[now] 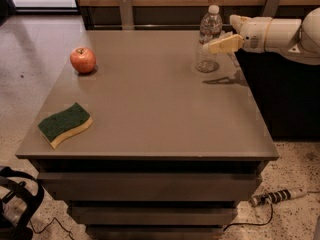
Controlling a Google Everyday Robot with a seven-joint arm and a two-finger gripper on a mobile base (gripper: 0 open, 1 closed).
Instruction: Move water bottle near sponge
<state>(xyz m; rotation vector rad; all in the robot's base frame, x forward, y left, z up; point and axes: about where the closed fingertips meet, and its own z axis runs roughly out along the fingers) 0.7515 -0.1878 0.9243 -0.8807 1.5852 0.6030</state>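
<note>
The water bottle [208, 40], clear and ribbed with a white cap, stands upright at the table's far right. My gripper [217, 40] reaches in from the right at the bottle's mid-height. It is open, and its near finger [223, 44] lies across the front of the bottle's right side. The far finger is in plain view. The sponge [65, 124], dark green over yellow, lies flat near the table's front left corner, far from the bottle.
A red apple [83, 60] sits at the table's far left. The grey table [155, 114] has drawers below. A dark cabinet stands to the right under my arm [280, 34]. A cable and plug lie on the floor at front right, and a black strap at front left.
</note>
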